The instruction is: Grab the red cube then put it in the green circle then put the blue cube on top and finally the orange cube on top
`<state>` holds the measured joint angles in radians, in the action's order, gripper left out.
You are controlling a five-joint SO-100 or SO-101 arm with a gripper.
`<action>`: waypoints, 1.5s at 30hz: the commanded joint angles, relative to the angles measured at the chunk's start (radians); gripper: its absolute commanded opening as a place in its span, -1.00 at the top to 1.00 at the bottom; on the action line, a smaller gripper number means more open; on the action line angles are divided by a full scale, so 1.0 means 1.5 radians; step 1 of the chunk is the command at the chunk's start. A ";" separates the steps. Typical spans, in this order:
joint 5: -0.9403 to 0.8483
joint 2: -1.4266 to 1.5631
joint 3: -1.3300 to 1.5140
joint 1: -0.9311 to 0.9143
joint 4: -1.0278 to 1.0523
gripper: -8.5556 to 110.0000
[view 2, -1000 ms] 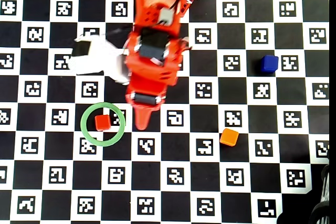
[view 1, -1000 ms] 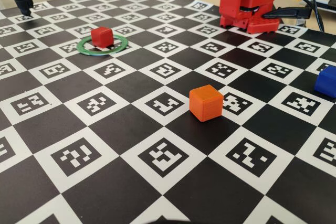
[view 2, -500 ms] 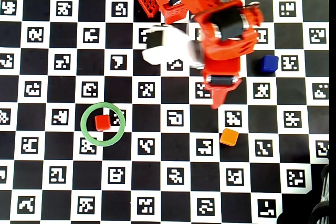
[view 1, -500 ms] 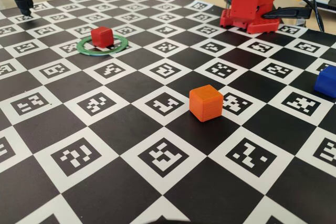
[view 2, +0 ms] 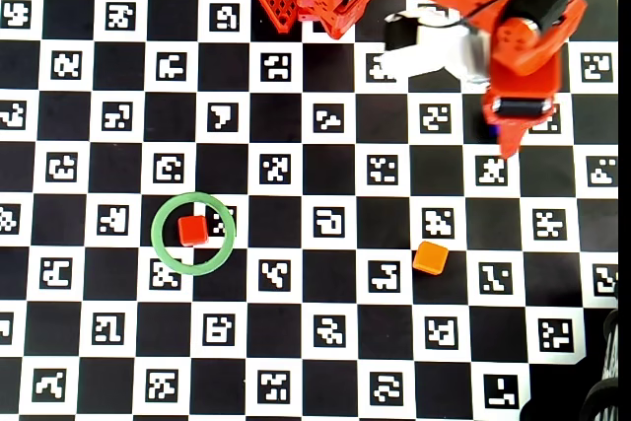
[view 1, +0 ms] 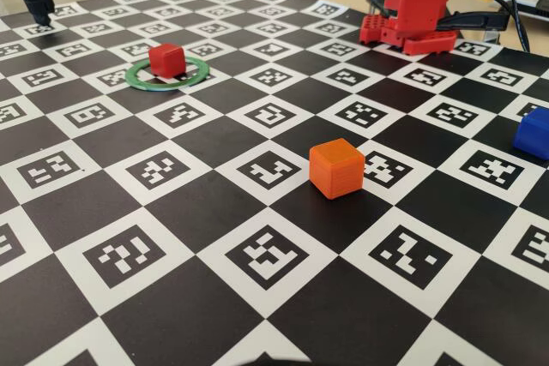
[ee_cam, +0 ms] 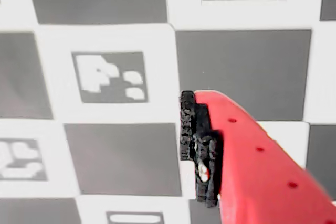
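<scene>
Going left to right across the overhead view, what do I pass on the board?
Green circle with the red cube inside it → orange cube → claw, above the blue cube's spot, which the arm hides.

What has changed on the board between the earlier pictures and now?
The arm swung in the overhead view from beside the green circle rightward, and now covers the blue cube. Nothing was gripped or released. The red cube in the circle and the orange cube stayed put.

red cube sits inside green circle; orange cube alone mid-board; blue cube at the fixed view's right edge.
</scene>
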<state>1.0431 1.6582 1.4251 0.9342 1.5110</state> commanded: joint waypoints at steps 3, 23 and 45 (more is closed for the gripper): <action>0.093 -0.033 -0.080 0.044 0.015 0.32; -0.065 -0.095 0.051 0.078 -0.100 0.27; -0.070 -0.115 0.250 0.061 -0.288 0.22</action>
<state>0.9434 1.4588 1.7994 1.0370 1.1060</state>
